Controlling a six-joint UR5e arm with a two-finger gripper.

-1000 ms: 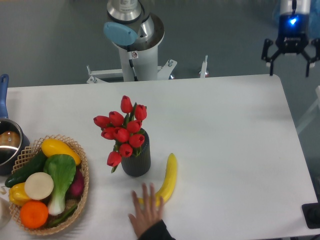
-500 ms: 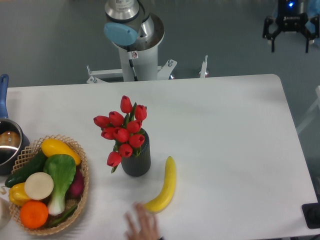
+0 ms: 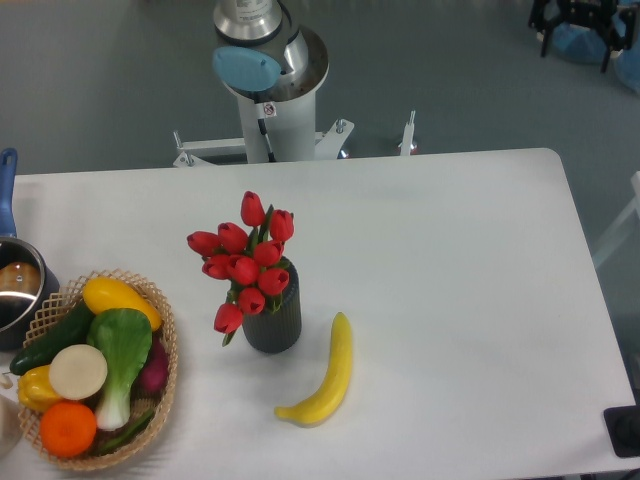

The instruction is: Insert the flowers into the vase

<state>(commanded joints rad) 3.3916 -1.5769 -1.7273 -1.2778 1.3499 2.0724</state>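
The flowers (image 3: 245, 262), a bunch of red tulip buds with green stems, stand upright in the vase (image 3: 273, 324), a dark grey ribbed cylinder left of the table's middle. One bud droops over the vase's left side. My gripper (image 3: 575, 35) is at the top right corner of the view, high above the floor beyond the table's far right edge, far from the vase. Its fingers are spread apart and hold nothing. The upper part of the gripper is cut off by the frame.
A yellow banana (image 3: 326, 374) lies just right of the vase. A wicker basket (image 3: 160, 395) of vegetables and fruit sits at the front left, a metal pot (image 3: 15, 290) with a blue handle behind it. The robot base (image 3: 270, 85) stands behind the table.
My gripper has moved nearly level toward the top right edge of the view. A person's hand at the front edge shifted the banana slightly and has withdrawn out of view.
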